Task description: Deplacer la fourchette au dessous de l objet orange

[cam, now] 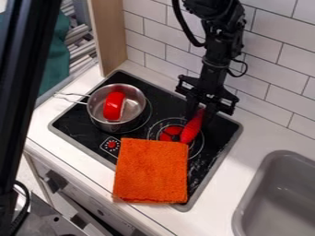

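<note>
Over the right-hand rear part of the stove hangs the black gripper [201, 110], pointing down and shut on the upper end of a long red object [192, 128]. That object slants down to the left, and its lower tip is close to the top right corner of the orange cloth [150, 170]. This red object is not a fork. The cloth lies flat over the front of the stove, its lower edge near the stove's front rim.
A metal pot [135, 120] with a red item [113, 106] inside stands on the left of the black stove [212, 145], its handle pointing left. A grey sink [265, 184] is at the lower right. White tiled wall [271, 78] rises behind.
</note>
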`<state>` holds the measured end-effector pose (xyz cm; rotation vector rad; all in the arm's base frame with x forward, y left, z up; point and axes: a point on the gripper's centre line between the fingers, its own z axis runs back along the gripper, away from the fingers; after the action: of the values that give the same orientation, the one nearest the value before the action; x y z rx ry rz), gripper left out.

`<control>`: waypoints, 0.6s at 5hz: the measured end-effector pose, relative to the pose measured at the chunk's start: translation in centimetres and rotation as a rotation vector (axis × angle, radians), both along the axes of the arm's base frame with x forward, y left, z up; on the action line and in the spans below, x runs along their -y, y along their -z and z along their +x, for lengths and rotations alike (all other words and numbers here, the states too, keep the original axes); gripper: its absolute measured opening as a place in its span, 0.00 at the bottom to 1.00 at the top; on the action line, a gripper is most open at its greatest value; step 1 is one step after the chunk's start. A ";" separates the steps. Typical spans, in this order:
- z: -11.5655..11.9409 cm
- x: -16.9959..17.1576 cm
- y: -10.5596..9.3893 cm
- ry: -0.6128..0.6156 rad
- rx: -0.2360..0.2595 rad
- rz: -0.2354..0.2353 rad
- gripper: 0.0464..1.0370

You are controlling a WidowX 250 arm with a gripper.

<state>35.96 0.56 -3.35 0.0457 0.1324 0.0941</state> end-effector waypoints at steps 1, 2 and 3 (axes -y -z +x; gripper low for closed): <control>0.0 -0.1 0.3 -0.001 -0.020 0.000 0.32; 0.8 0.0 -0.1 0.008 0.006 -0.006 0.62; -0.2 -1.0 -0.3 -0.008 0.013 -0.029 0.91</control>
<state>35.79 1.54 -3.02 0.0159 0.1210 0.1004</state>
